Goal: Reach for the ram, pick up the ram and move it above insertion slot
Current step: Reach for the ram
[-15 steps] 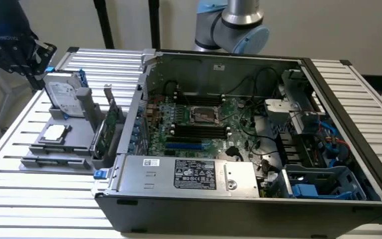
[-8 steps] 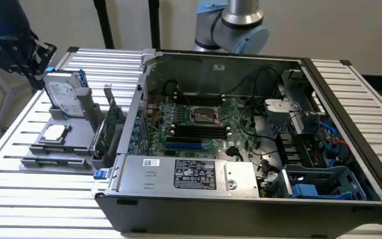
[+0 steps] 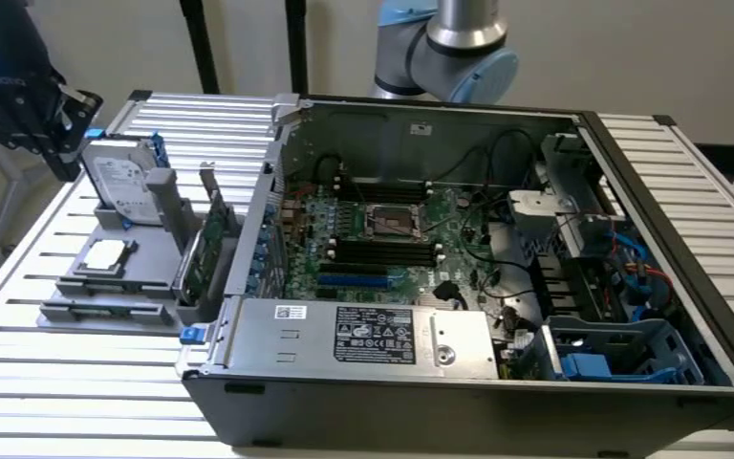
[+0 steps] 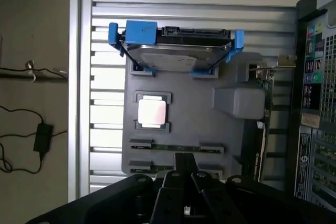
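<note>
My gripper hangs above a grey tray, fingers pressed together and holding nothing. The ram, a thin green stick, sits in the tray, lower left of the exterior view, beside an open computer case.

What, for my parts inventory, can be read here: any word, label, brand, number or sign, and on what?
Nothing reads clearly.
On the power supply, the black label: print too small.
Beside it, the white sticker: blurred.
On the hard drive, the drive label: too small.
On the computer case, the back-panel stickers: blurred.
</note>
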`<state>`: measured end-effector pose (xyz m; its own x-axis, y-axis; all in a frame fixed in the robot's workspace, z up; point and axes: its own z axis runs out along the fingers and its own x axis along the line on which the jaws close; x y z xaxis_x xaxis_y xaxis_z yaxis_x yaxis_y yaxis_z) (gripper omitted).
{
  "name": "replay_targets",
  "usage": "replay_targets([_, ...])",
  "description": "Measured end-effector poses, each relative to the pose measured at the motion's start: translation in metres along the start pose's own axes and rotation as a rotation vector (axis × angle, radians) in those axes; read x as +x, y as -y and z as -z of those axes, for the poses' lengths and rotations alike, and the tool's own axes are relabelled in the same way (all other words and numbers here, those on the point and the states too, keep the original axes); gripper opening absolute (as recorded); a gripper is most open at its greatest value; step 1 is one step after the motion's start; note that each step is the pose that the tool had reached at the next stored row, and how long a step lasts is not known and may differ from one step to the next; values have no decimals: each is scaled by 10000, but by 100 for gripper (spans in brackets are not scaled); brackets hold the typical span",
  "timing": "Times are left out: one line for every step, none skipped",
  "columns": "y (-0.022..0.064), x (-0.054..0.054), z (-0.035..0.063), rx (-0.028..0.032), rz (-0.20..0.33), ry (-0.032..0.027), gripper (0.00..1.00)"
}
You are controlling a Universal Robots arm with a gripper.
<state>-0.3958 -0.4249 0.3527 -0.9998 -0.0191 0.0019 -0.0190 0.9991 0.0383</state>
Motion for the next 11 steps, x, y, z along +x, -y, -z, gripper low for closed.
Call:
replay_targets([30, 0, 1, 1, 1, -5, 11])
replay_targets([60, -1, -1, 0, 3, -9, 11])
replay_targets([86, -4, -3, 1, 5, -12, 11])
replay_targets([110, -8, -7, 0, 8, -12, 11])
replay_targets([131, -15, -9, 0, 13, -13, 11])
replay_targets([151, -22, -13, -1, 19, -13, 11])
replay_targets([171, -31, -16, 1, 27, -14, 11])
replay_targets([190, -39, -20, 0, 34, -14, 11])
replay_targets([212, -49, -26, 0, 42, -14, 11])
replay_targets([230, -59, -32, 0, 52, -14, 11])
replay_targets([247, -69, -40, -1, 62, -14, 11])
